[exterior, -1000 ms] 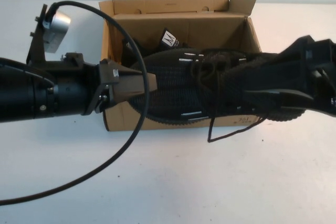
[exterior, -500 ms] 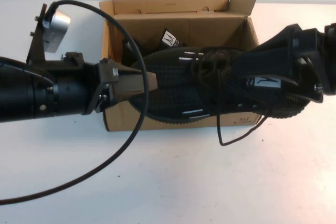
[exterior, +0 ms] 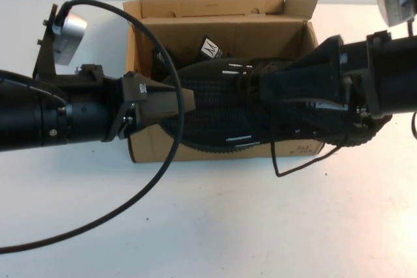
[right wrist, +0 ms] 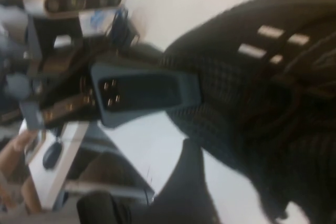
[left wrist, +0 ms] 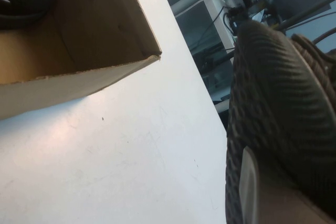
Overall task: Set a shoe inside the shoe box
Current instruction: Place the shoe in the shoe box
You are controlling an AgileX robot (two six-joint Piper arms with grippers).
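Note:
A black mesh shoe [exterior: 221,105] lies lengthwise above the open brown shoe box [exterior: 215,8], its heel sticking out past the box's right wall. My left gripper [exterior: 186,103] reaches in from the left and is shut on the shoe's toe. In the left wrist view a pale finger pad [left wrist: 248,182] presses against the toe [left wrist: 283,103]. My right gripper [exterior: 273,92] comes from the right and stands open, straddling the shoe's laced middle. One dark finger [right wrist: 189,182] shows beside the shoe [right wrist: 262,103].
A second matching sneaker [exterior: 210,49] with a white tongue label lies inside the box. A loose lace [exterior: 293,167] hangs over the box's front wall. The left arm's black cable [exterior: 150,187] loops across the white table in front.
My right arm has slid left along the shoe and rolled, so its wrist camera now sits at the top right. The hanging lace has shifted. The left arm has not moved, but the shoe's heel has shifted slightly right.

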